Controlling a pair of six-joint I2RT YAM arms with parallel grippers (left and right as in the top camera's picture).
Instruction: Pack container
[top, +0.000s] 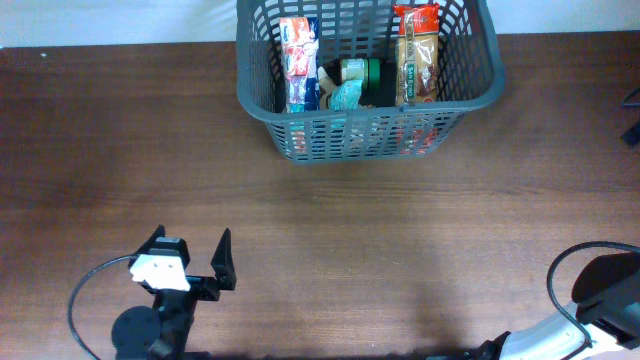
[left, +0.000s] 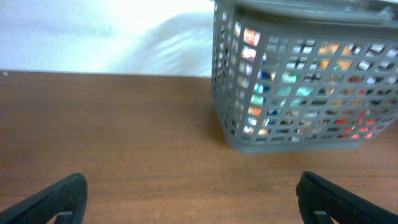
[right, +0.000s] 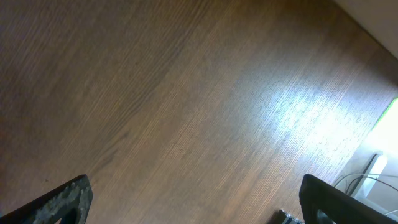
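The container (top: 262, 108), a large dark grey slotted basket, stands at the far middle of the wooden table. It holds several items: a red and white box (top: 298, 62), a tan snack packet (top: 417, 55), a teal item (top: 347, 95) and a green one (top: 371, 72). The basket also shows in the left wrist view (left: 231, 118), ahead and to the right. My left gripper (top: 192, 254) (left: 193, 199) is open and empty near the front left. My right gripper (right: 196, 202) is open and empty over bare table; its arm (top: 600, 300) is at the front right corner.
A white wall or surface lies beyond the table's far edge (left: 93, 37). Cables and the table's right edge show in the right wrist view (right: 373, 168). A dark object (top: 632, 115) sits at the right edge of the overhead view.
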